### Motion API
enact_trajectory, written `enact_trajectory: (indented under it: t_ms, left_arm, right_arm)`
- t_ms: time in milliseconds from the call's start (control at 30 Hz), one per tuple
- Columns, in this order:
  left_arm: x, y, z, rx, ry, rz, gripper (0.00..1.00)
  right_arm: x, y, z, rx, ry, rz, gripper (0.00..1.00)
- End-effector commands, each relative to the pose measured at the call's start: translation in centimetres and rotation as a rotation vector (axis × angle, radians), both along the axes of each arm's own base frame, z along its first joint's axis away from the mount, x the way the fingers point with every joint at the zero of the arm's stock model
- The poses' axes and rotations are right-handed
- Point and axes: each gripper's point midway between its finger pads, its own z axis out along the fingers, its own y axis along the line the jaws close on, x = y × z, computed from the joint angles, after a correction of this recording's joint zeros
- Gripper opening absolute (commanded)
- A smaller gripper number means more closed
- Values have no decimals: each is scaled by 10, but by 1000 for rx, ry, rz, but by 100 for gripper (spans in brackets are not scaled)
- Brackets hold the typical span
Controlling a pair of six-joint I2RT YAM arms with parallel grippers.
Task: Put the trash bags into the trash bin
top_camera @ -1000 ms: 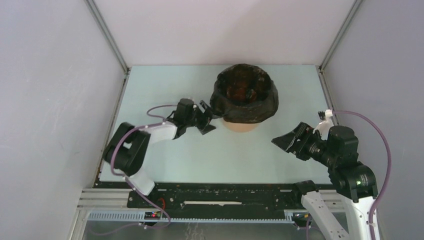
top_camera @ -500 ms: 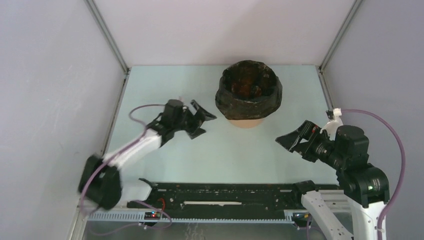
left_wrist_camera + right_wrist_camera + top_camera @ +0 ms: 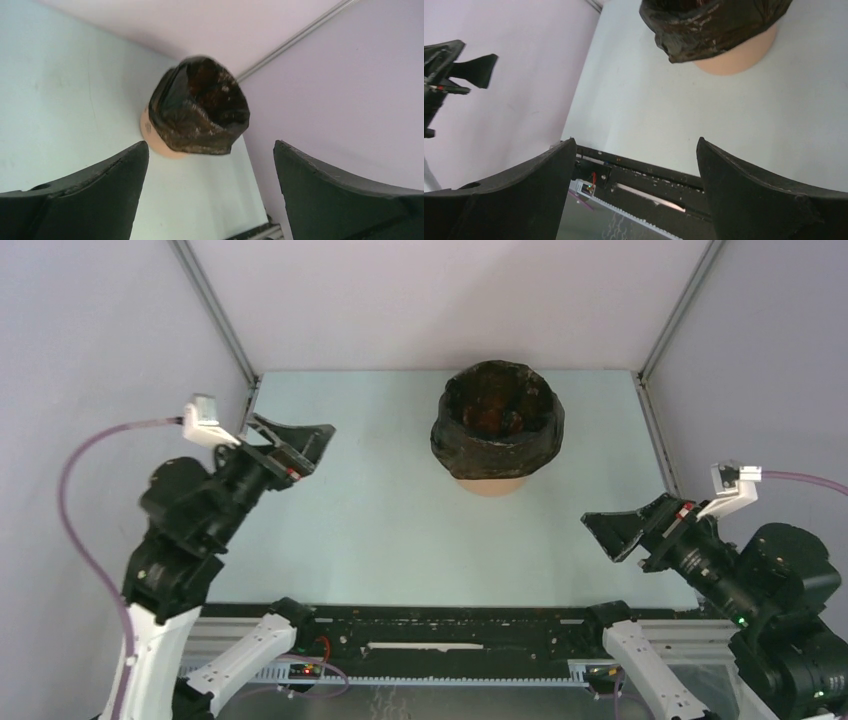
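The black trash bag [image 3: 497, 430] lines the orange trash bin [image 3: 487, 486] at the back middle of the table, folded down over its rim so only the bin's base shows. Both also show in the left wrist view, bag [image 3: 200, 112] and bin [image 3: 152, 140], and in the right wrist view, bag [image 3: 714, 25] and bin [image 3: 736, 57]. My left gripper [image 3: 296, 447] is open and empty, raised at the far left. My right gripper [image 3: 625, 534] is open and empty, raised at the right front.
Grey walls enclose the pale table [image 3: 380, 530] on three sides. A black rail [image 3: 440, 630] with the arm bases runs along the front edge.
My left arm has pulled back from the bin and risen to the far left. My right arm has drawn back and risen toward the front right. Bag and bin stay put.
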Motion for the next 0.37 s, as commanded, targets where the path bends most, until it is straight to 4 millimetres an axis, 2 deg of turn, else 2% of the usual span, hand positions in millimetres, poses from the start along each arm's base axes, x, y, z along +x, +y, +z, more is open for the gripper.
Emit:
enact_trajectory:
  t_ms: [0, 100, 167, 333]
  left_arm:
    - [-18, 34, 43, 223, -129, 66, 100]
    - [-25, 43, 57, 264, -165, 85, 100]
    - [-26, 47, 60, 268, -171, 105, 100]
    - [-25, 48, 59, 264, -171, 111, 100]
  right_arm:
    - [7, 1, 13, -47, -27, 27, 100]
    - [9, 1, 23, -43, -62, 26, 100]
    - [11, 1, 29, -43, -79, 21, 100]
    - [19, -7, 26, -52, -84, -33, 100]
